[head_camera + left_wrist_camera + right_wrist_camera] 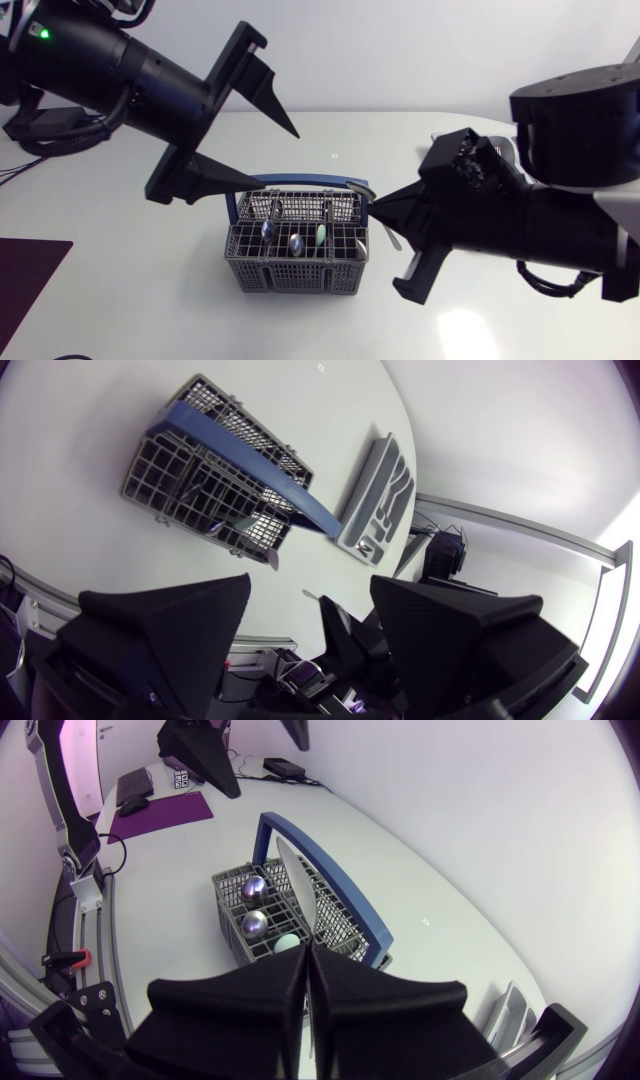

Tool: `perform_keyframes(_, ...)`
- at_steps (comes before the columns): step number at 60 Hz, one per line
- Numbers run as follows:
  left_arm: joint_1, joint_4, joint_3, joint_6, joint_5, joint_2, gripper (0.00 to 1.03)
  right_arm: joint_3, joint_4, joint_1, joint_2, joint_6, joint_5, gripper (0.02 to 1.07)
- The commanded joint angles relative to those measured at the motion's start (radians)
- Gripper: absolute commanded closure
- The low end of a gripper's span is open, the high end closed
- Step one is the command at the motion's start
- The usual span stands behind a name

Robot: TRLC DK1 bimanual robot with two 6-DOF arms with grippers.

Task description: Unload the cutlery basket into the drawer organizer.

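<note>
A grey cutlery basket (pixel 295 262) with a blue handle (pixel 300 183) stands mid-table and holds two silver spoons and a pale green one (pixel 321 235). My right gripper (pixel 378 204) is shut on a silver spoon (pixel 297 890) at the basket's right end; in the right wrist view the bowl reaches out over the basket (pixel 262 910). Above the basket's left end, my left gripper (pixel 281 160) hangs open with nothing between its fingers. Beyond the basket (pixel 200 460) in the left wrist view lies the grey drawer organizer (pixel 380 495). The right arm hides the organizer in the head view.
A dark purple mat (pixel 28 275) lies at the table's front left edge. A black cable bundle (pixel 55 130) sits at the far left, under the left arm.
</note>
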Motion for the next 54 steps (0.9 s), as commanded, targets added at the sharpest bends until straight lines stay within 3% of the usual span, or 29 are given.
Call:
perform_keyframes(1,0.026,-0.065,0.033,0.046,-0.015,-0.018,0.14,-0.038,-0.039,-0.059,-0.031,-0.050,-0.042,1.01)
perform_keyframes(15,0.082,-0.160,-0.004,0.109,-0.081,-0.016,0.14,-0.039,-0.139,-0.331,-0.057,-0.210,-0.260,1.01)
perform_keyframes(24,0.090,-0.170,-0.038,0.122,-0.119,-0.018,0.14,-0.041,-0.205,-0.443,-0.057,-0.346,-0.325,1.01)
perform_keyframes(37,0.053,-0.167,-0.084,0.126,-0.202,-0.013,0.14,-0.030,-0.332,-0.657,-0.018,-0.656,-0.450,1.01)
perform_keyframes(54,0.000,-0.157,-0.121,0.102,-0.271,-0.001,0.14,0.022,-0.491,-0.943,0.163,-1.058,-0.531,1.01)
